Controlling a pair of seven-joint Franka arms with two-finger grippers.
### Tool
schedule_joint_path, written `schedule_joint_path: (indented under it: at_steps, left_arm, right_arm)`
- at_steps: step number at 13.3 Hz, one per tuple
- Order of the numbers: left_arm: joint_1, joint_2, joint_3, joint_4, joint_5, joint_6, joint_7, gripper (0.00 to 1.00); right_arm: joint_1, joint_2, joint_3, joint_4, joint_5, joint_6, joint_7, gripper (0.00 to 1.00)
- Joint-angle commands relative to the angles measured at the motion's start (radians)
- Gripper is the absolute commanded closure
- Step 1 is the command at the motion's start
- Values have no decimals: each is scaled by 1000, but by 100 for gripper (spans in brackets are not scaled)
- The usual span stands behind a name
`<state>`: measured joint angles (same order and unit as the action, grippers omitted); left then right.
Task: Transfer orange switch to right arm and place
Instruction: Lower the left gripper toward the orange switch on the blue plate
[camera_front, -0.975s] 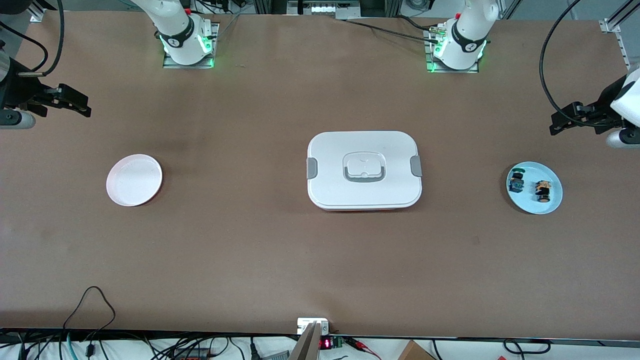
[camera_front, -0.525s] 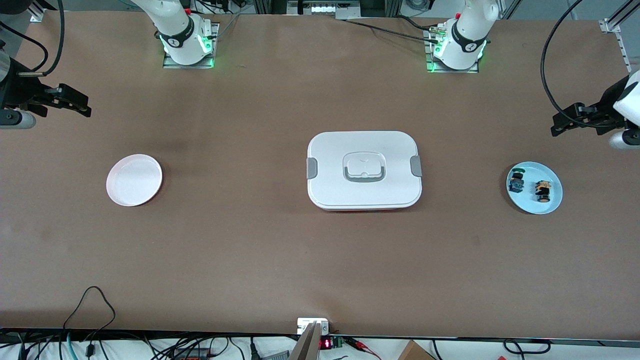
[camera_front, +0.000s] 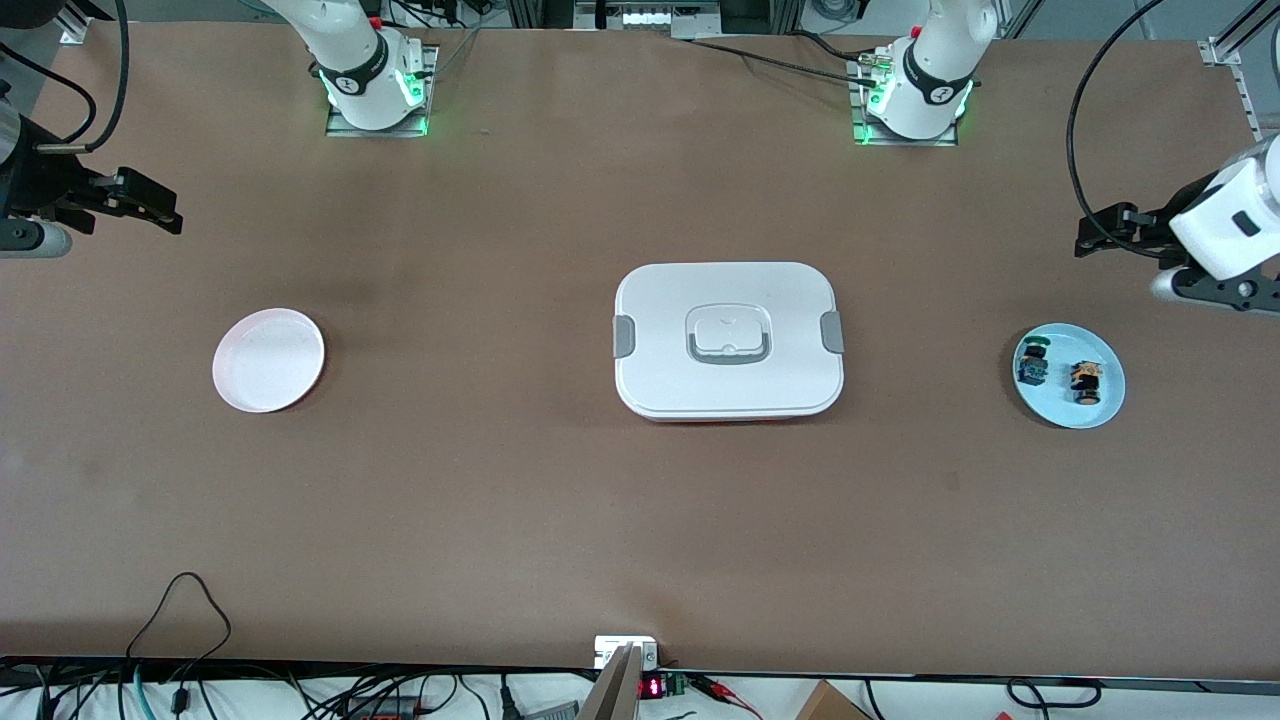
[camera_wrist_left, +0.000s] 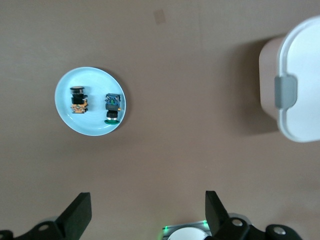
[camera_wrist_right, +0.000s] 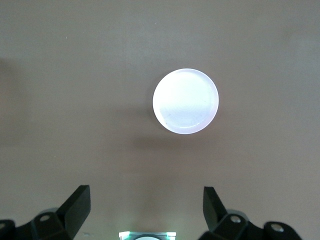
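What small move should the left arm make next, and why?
Probably lower the open left gripper over the orange switch: it lies untouched on the blue plate beside the green switch, while the open right gripper waits near the white plate.

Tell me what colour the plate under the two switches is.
Pale blue. The plate shows best in the left wrist view, holding the orange switch and the green switch.

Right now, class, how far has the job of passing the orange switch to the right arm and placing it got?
Nothing looks done yet. The orange switch lies on the blue plate beside the green switch. The left claw is open above the table near that plate; the right claw waits, open and empty. Pickup, handover and placing remain; the white plate holds nothing.
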<state>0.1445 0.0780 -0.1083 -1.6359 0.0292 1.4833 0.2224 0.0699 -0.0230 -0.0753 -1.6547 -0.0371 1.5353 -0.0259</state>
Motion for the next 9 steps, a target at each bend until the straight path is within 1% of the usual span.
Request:
schedule_joint_path:
  at_steps: [1,2,3,4,5,7,9]
  left_arm:
    - [56,28,-4,-24,17,18,194,0]
    - [75,51,-4,-31,18,35,266,0]
    - [87,57,-1,-59,17,48,341,0]
    - [119,52,-5,-97,17,86,421,0]
    - [128,51,-5,-128,18,115,508,0]
    - [147,57,-4,-156,20,135,627,0]
    - [148,60,-4,-179,79,172,727,0]
  right_arm:
    - [-4,-17,5,-2,5,-10,-14,0]
    - [-4,-17,5,-3,5,-10,-14,0]
    - [-4,-17,5,-2,5,-10,-14,0]
    - [-4,-17,5,-2,5,-10,-14,0]
    - [-4,-17,5,-2,5,-10,-14,0]
    - [-4,-17,5,-2,5,-10,-14,0]
    - [-4,-17,5,-2,5,-10,-13,0]
